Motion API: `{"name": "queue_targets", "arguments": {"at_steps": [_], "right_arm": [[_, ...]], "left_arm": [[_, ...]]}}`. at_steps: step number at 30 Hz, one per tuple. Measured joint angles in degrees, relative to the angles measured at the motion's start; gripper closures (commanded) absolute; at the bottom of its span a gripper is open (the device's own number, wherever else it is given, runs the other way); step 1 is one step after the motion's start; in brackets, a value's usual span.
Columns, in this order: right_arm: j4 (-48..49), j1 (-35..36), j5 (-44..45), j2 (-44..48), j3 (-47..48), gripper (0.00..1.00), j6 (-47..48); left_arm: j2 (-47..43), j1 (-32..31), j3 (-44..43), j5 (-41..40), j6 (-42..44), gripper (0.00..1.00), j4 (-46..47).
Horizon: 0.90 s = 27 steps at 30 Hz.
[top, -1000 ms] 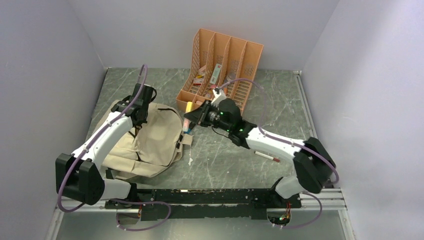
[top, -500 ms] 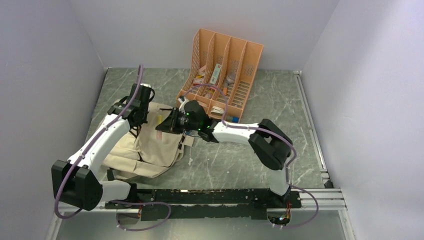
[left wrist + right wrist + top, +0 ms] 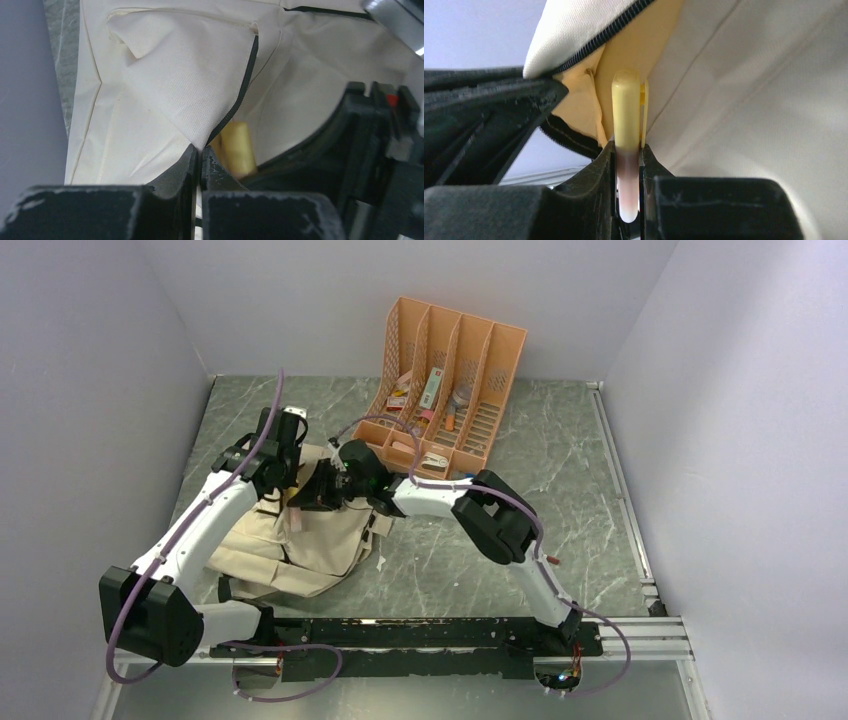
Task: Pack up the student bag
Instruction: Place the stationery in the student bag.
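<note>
The beige student bag (image 3: 300,545) lies at the left of the table. My left gripper (image 3: 281,473) is shut on the bag's zipper edge (image 3: 200,152) and holds the flap (image 3: 170,90) up, so the pocket gapes. My right gripper (image 3: 312,494) is shut on a marker with a yellow cap and a pale pink body (image 3: 626,105). The cap points into the opening under the dark zipper (image 3: 594,37). The marker's yellow end also shows in the left wrist view (image 3: 239,147), just right of my left fingers. The bag's inside is mostly hidden.
An orange plastic file organizer (image 3: 470,335) with several small items stands at the back centre. A red-tipped pen (image 3: 551,561) lies on the marble table by my right arm. Grey walls close in the left, back and right sides.
My right arm has swung left from in front of the organizer to the bag's opening, carrying the marker. My left gripper has kept its hold on the flap and shifted slightly back.
</note>
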<state>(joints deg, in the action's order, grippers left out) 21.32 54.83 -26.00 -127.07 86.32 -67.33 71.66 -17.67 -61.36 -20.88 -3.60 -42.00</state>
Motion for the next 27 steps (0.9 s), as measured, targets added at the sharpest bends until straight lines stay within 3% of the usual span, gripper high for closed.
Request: {"name": "queue_targets", "arguments": {"at_steps": [16,27], "right_arm": [[0.6,-3.0,-1.9,-6.0,9.5,1.0,-5.8],[8.7,-1.8,3.1,-7.1,7.1,1.0,-15.0]], "left_arm": [[-1.5,0.0,1.2,2.5,1.1,0.95,0.3],[-1.5,0.1,1.6,3.8,1.5,0.95,0.3]]}}
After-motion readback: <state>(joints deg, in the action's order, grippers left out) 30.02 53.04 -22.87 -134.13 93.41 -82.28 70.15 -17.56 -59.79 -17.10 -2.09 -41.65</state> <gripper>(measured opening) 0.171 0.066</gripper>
